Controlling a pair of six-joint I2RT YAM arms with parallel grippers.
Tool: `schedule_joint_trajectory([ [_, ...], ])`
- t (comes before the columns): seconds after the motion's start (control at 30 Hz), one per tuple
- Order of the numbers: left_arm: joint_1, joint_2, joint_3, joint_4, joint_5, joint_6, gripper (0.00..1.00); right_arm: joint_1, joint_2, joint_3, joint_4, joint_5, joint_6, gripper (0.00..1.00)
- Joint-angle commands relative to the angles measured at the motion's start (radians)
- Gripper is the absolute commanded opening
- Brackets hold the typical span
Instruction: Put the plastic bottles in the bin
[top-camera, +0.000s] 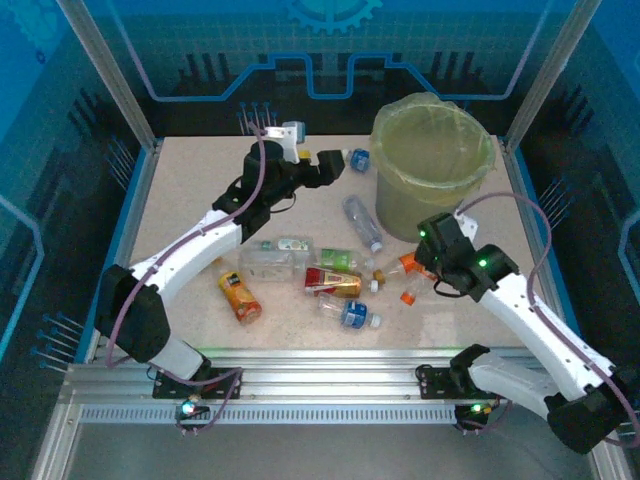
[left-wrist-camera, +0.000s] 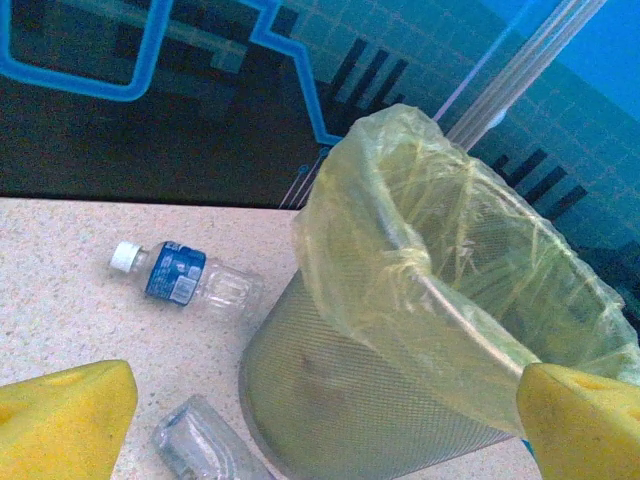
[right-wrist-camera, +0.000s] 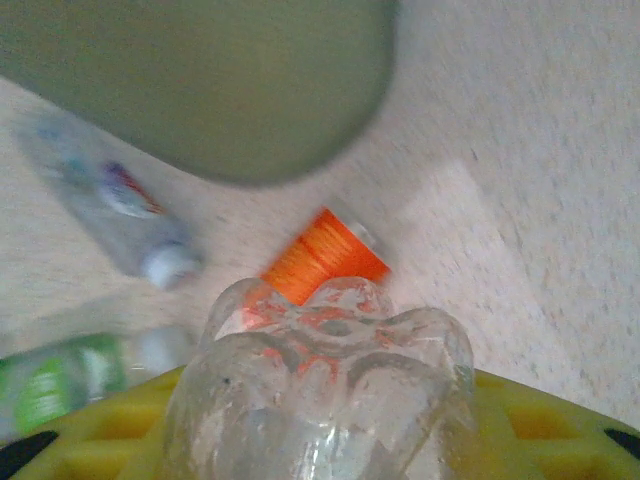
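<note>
Plastic bottles (top-camera: 362, 222), about ten; one bin (top-camera: 396, 200)

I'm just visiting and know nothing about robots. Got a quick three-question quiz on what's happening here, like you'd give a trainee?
1. True or false: the left gripper is open and empty.
2. What is the right gripper shut on? A) a clear orange-trimmed bottle B) a sponge C) a metal spoon
3. Where does the blue-labelled bottle lie: inside the bin or on the table?
Key: 1 true; 2 A; 3 on the table, beside the bin.
</note>
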Motion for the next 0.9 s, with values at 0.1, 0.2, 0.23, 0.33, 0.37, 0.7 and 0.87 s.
schedule_joint_trajectory([
  [0.1, 0.016, -0.055, -0.046, 0.017, 0.008, -0.054, 0.99, 0.134, 0.082, 0.31, -0.065, 0.251, -0.242, 0.24],
  [0.2, 0.019, -0.066, -0.066, 0.019, 0.015, -0.064, 0.99, 0.142, 0.143, 0.44, 0.024, 0.257, -0.422, 0.23],
  [0.23, 0.018, -0.071, -0.072, 0.019, 0.015, -0.064, 0.99, 0.141, 0.17, 0.478, 0.044, 0.262, -0.469, 0.23],
  [0.33, 0.018, -0.086, -0.098, 0.024, 0.02, -0.07, 0.99, 0.134, 0.257, 0.604, 0.122, 0.287, -0.632, 0.23],
  [0.37, 0.018, -0.093, -0.111, 0.033, 0.02, -0.07, 0.99, 0.124, 0.29, 0.639, 0.155, 0.295, -0.684, 0.23],
  [0.7, 0.03, -0.142, -0.18, 0.074, 0.015, -0.09, 0.99, -0.069, 0.624, 1.012, 0.268, 0.224, -0.845, 0.22],
  [0.87, 0.044, -0.16, -0.21, 0.096, 0.023, -0.133, 0.99, -0.127, 0.77, 1.15, 0.228, 0.271, -0.843, 0.22],
])
